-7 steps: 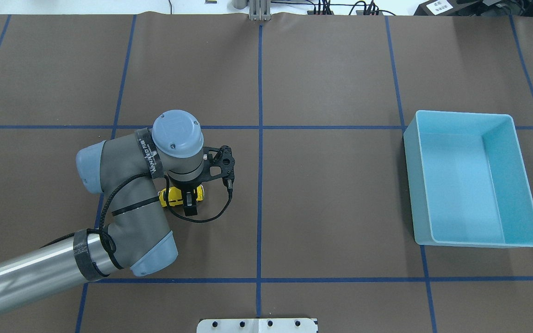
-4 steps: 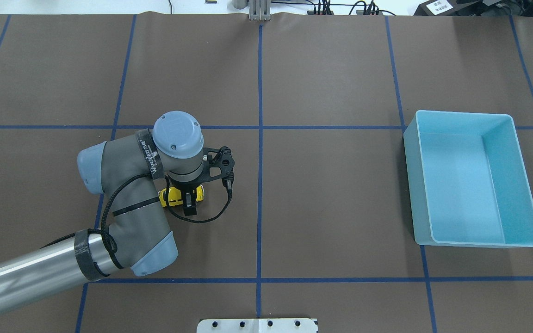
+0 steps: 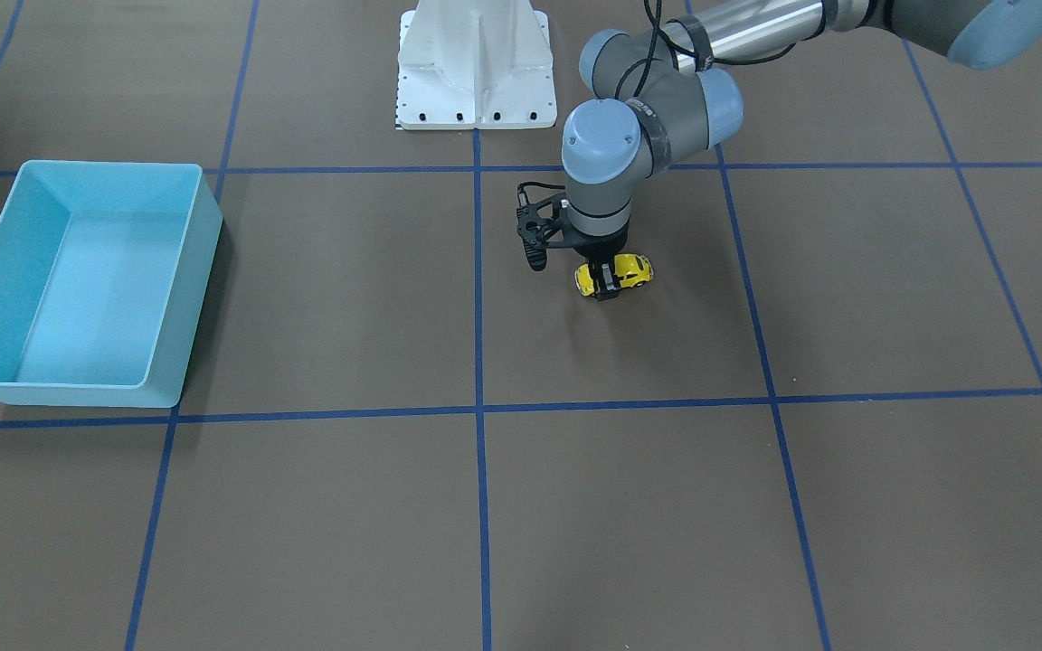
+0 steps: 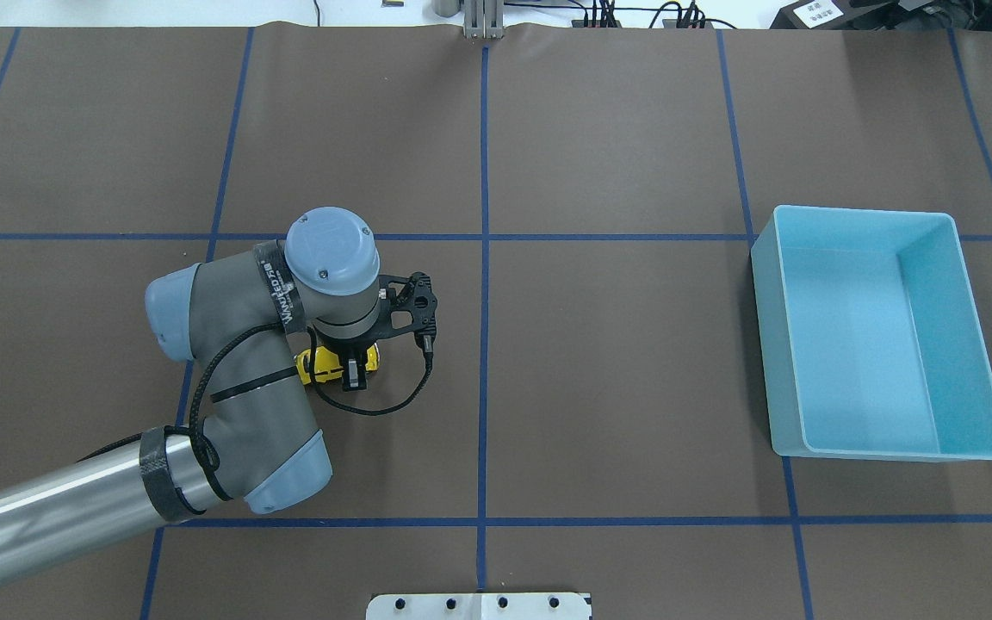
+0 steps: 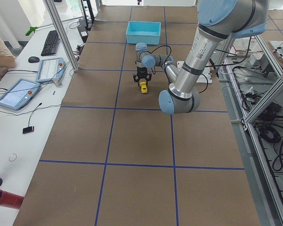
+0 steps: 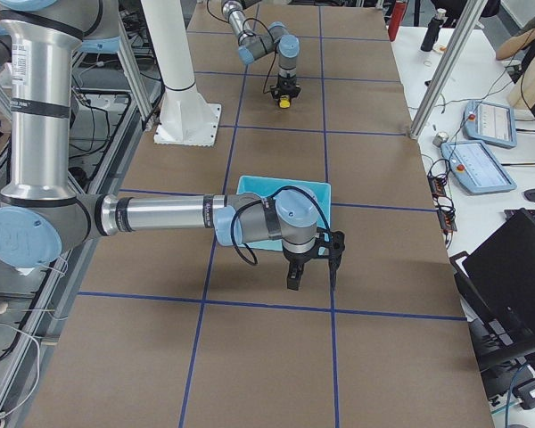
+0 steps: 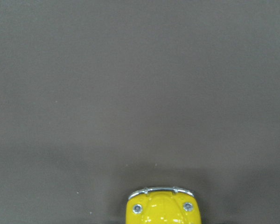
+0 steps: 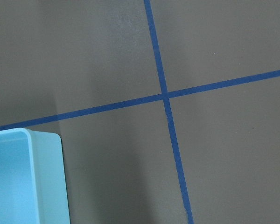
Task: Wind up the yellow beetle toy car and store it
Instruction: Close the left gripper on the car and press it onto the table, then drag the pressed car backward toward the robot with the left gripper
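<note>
The yellow beetle toy car [image 4: 326, 367] stands on the brown table mat under my left wrist. It also shows in the front view [image 3: 633, 268] and, nose and silver bumper only, at the bottom of the left wrist view [image 7: 162, 209]. My left gripper [image 4: 348, 367] points straight down with its jaws across the car's middle, closing on it; one black finger [image 3: 608, 281] shows on the car's near side. My right gripper [image 6: 312, 278] shows only in the right side view, hovering beside the bin, and I cannot tell whether it is open or shut.
An empty light-blue bin [image 4: 763, 258] stands on the right half of the table, also in the front view [image 3: 200, 271] and right wrist view [image 8: 46, 177]. The white robot base plate [image 3: 476, 108] is at the table's near edge. Blue tape lines grid the mat.
The left gripper's visible finger has drawn inward toward the car's side. The arm and the car have hardly shifted.
</note>
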